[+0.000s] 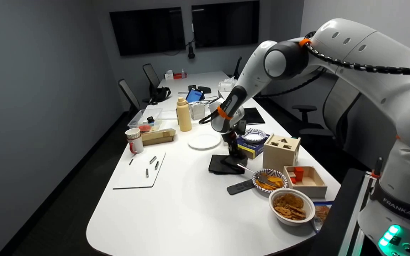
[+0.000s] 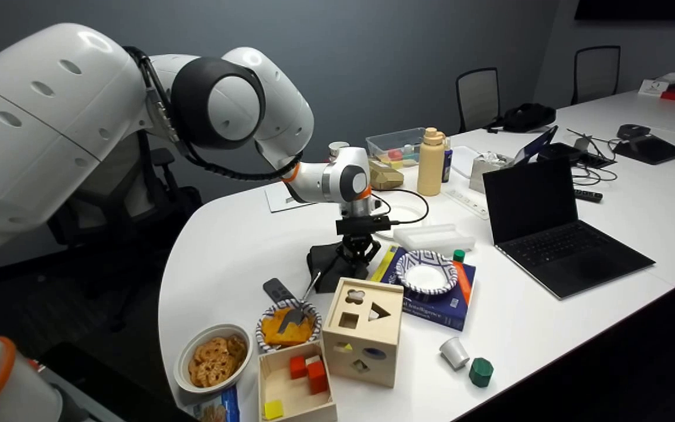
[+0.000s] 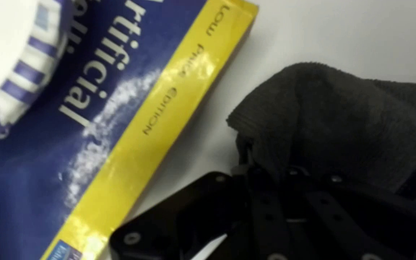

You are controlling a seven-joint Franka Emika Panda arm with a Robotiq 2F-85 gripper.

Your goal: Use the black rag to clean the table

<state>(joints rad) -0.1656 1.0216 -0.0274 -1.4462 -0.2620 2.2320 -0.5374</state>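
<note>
The black rag (image 1: pixel 221 165) lies on the white table (image 1: pixel 176 217), and shows in both exterior views, beside the wooden shape box. My gripper (image 1: pixel 237 155) points down at the rag's edge close to the book. In an exterior view the gripper (image 2: pixel 358 258) sits over the rag (image 2: pixel 323 261). In the wrist view the rag (image 3: pixel 338 115) is bunched and runs in between the close-set fingers of the gripper (image 3: pixel 265 173), which looks shut on it. The fingertips themselves are dark and partly hidden by the cloth.
A blue and yellow book (image 3: pixel 150 119) with a patterned bowl on it stands close beside the gripper. The wooden shape box (image 2: pixel 364 328), a chip bowl with a utensil (image 1: pixel 269 180), a remote (image 1: pixel 240 187) and a pretzel bowl (image 1: pixel 292 206) are near. A white plate (image 1: pixel 204 141) lies behind.
</note>
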